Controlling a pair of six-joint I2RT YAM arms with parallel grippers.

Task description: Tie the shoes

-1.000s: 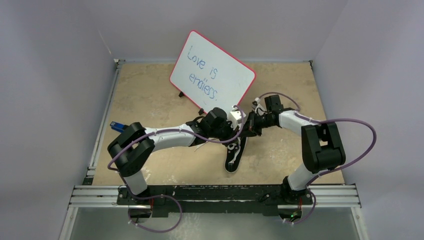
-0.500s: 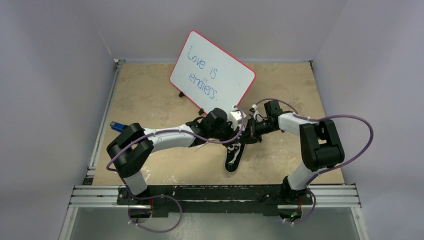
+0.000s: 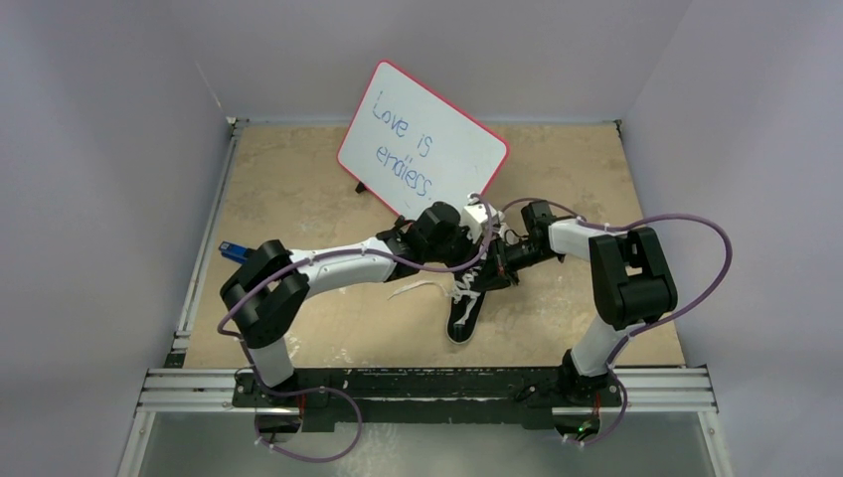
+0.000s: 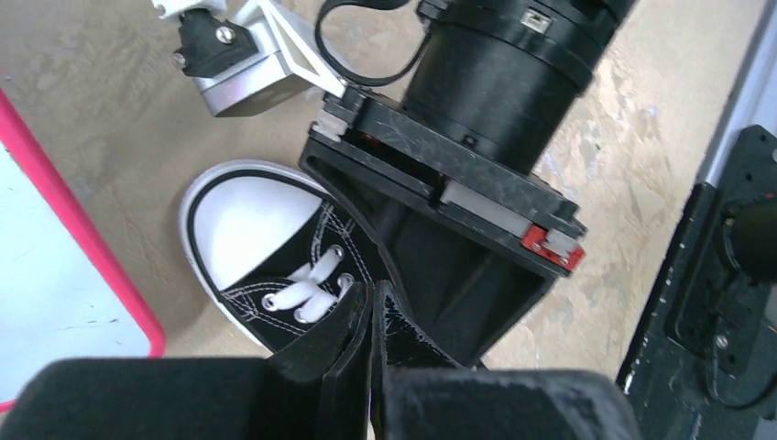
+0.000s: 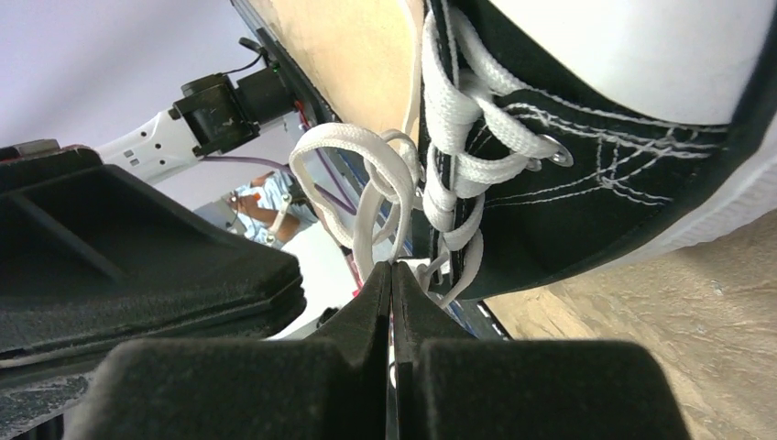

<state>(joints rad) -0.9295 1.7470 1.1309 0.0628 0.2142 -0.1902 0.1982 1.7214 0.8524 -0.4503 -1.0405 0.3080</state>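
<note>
— Where is the sneaker [image 3: 463, 316]?
— It lies on the counter [image 3: 298, 199], close to the middle of the near edge. Its white laces [image 5: 366, 165] hang in loose loops.
— And the two pincers?
— The right pincer [image 5: 391, 272] is closed on a loop of the laces. The left pincer [image 4: 371, 302] is closed too, just beside the eyelets. I cannot tell if it grips a lace.
</note>
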